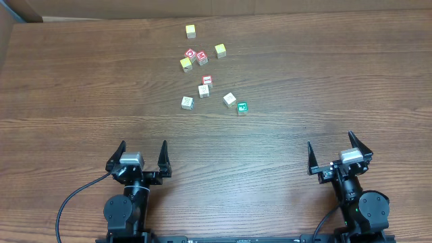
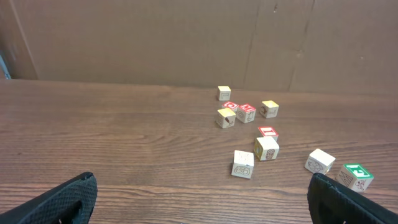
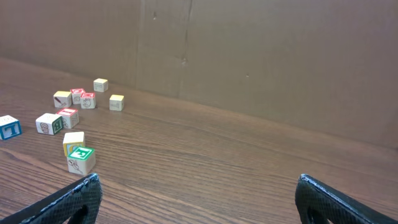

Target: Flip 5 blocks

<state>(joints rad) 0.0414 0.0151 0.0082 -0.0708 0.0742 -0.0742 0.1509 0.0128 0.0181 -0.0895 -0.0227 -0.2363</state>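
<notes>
Both grippers open and empty, blocks out on the table

The left gripper (image 1: 142, 150) and right gripper (image 1: 331, 143) sit at the near edge with jaws wide apart, holding nothing, well apart from the blocks. Mid-table (image 1: 67, 81), the green block (image 1: 242, 108) lies just beside a pale block (image 1: 229, 100). Left of them sits a second pale one (image 1: 187, 102), and a third (image 1: 204, 90) lies just beside the red-bordered block (image 1: 207, 81). Yellow cubes (image 1: 191, 31) and two red cubes (image 1: 191, 54) lie farther back.
</notes>
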